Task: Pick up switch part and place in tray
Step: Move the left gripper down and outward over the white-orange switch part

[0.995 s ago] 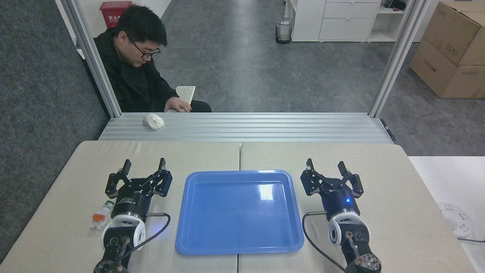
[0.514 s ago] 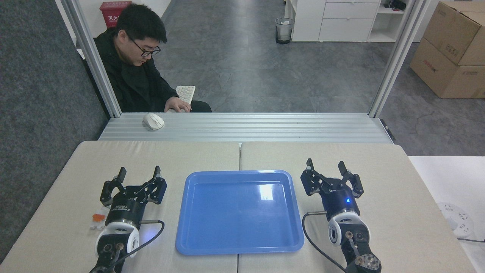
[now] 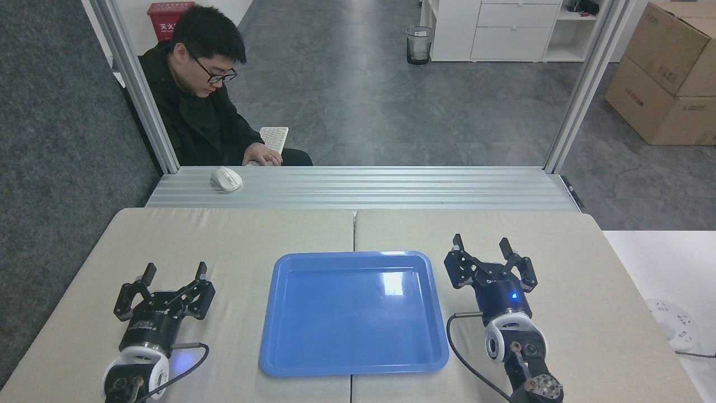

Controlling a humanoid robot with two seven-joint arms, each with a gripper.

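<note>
The switch part does not show anywhere in this view, so I cannot tell where it lies. The tray (image 3: 353, 313), blue and glossy, sits at the middle of the beige surface (image 3: 279, 235) with nothing in it. To its left, near the front edge, the left hand (image 3: 174, 272) has its fingers spread wide and holds nothing. Just right of the tray, the right hand (image 3: 481, 246) is also wide and holds nothing. Beyond the surface's far edge, a person (image 3: 201, 112) sits at a keyboard (image 3: 274, 137), with a white mouse (image 3: 226, 179) nearby.
</note>
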